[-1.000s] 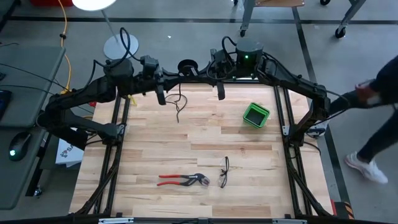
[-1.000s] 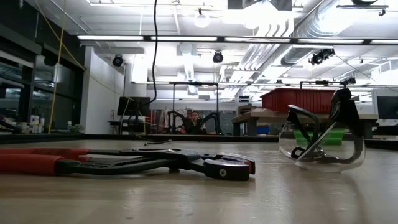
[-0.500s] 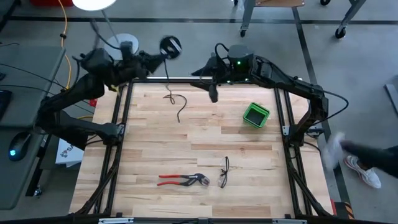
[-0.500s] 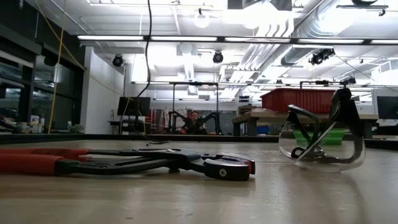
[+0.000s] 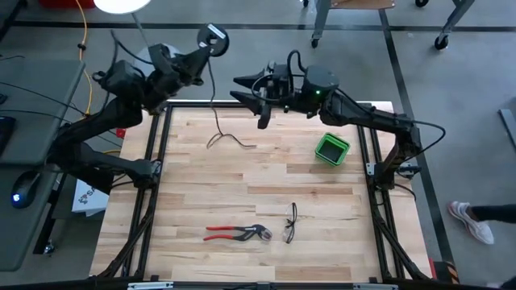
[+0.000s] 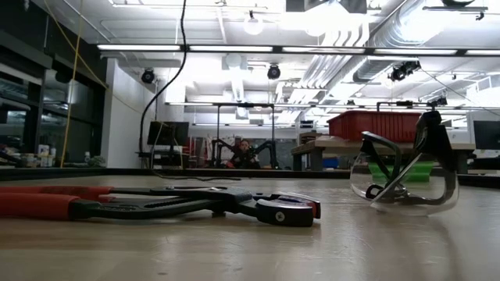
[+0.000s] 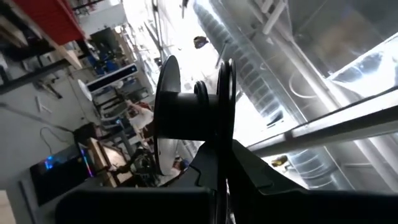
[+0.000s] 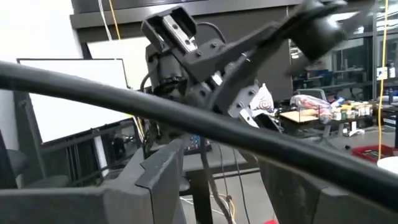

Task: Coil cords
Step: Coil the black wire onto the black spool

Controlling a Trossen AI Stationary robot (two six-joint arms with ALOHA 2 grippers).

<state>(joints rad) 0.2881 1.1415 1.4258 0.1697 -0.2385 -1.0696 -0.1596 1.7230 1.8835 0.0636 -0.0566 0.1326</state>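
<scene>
The cord's black reel [image 5: 214, 36] is up beyond the table's far edge, with my left gripper [image 5: 199, 55] shut on it. In the left wrist view the reel [image 7: 186, 115] shows edge-on, with two flanges and a hub. The thin black cord [image 5: 213, 97] hangs from the reel, and its free end [image 5: 234, 142] lies in a loose curl on the wood near the far edge. My right gripper [image 5: 244, 89] is open just right of the hanging cord and holds nothing. In the right wrist view the cord [image 8: 205, 174] hangs ahead of its fingers. My left gripper pinches one flange of the reel [image 7: 224, 134] between its two fingers, at the flange's rim. The fingers slant upward and away from the table. The reel is lifted clear, its axle beyond the fingers, and the cord trails slack below it.
A green container [image 5: 332, 149] stands at the table's right. Red-handled pliers [image 5: 238, 234] and safety glasses [image 5: 290, 223] lie toward the near edge. A person's leg [image 5: 480, 216] shows on the floor to the right. Bare wood lies in the middle.
My left gripper has carried the reel up and toward the far left, beyond the far edge, rolling its wrist as it went. My right gripper has opened and gone toward the table's left. The cord's end on the table has been dragged and spread out.
</scene>
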